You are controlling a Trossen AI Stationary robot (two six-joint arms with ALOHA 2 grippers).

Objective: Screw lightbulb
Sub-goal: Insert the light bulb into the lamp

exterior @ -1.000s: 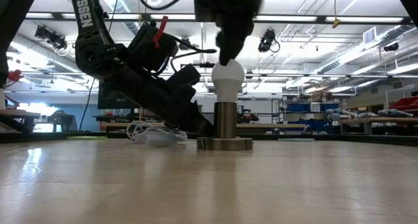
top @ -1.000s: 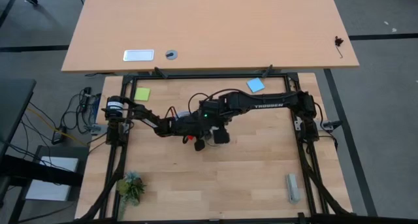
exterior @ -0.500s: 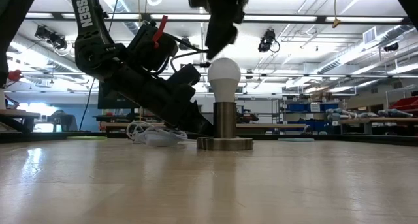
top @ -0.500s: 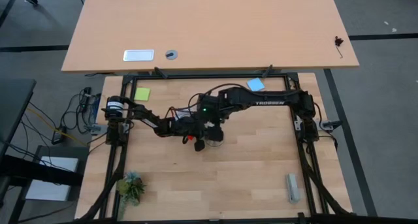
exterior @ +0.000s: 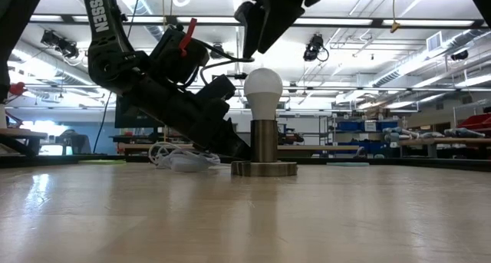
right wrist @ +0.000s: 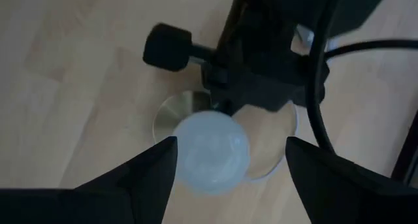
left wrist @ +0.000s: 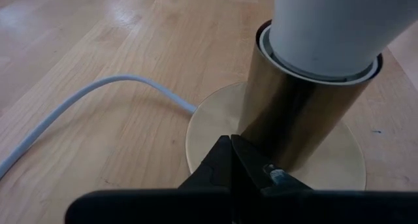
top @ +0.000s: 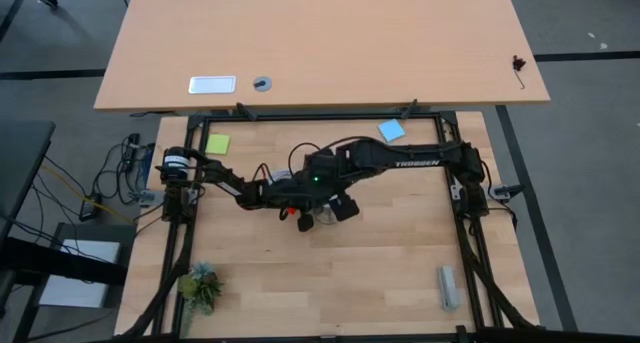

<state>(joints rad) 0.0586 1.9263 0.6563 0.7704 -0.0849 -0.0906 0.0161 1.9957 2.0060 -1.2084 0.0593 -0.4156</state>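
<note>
The white lightbulb (exterior: pixel 263 93) stands upright with its neck in a brass socket tube (exterior: pixel 265 140) on a round base (exterior: pixel 264 168) at mid-table. My right gripper (right wrist: pixel 230 142) hangs open straight above the bulb (right wrist: pixel 210 152), clear of it, one finger on either side; it also shows in the low view (exterior: pixel 265 21). My left gripper (left wrist: pixel 230 147) is shut and low at the foot of the socket tube (left wrist: pixel 294 113), reaching in from the table's left (top: pixel 298 209). My left gripper touches the base's flat brass disc (left wrist: pixel 208 134) with its shut fingertips, right beside the foot of the socket tube. The fingers slant down from the table's left. The base lies flat on the table.
A white cable (left wrist: pixel 98 96) runs from the base toward the left. A green note (top: pixel 217 143) and a blue note (top: pixel 391 130) lie at the far edge, a small plant (top: pixel 200 285) near left, a grey block (top: pixel 447 287) near right.
My right gripper has come off the top of the bulb, risen above it and rolled about its own axis. The bulb stays upright in the socket.
</note>
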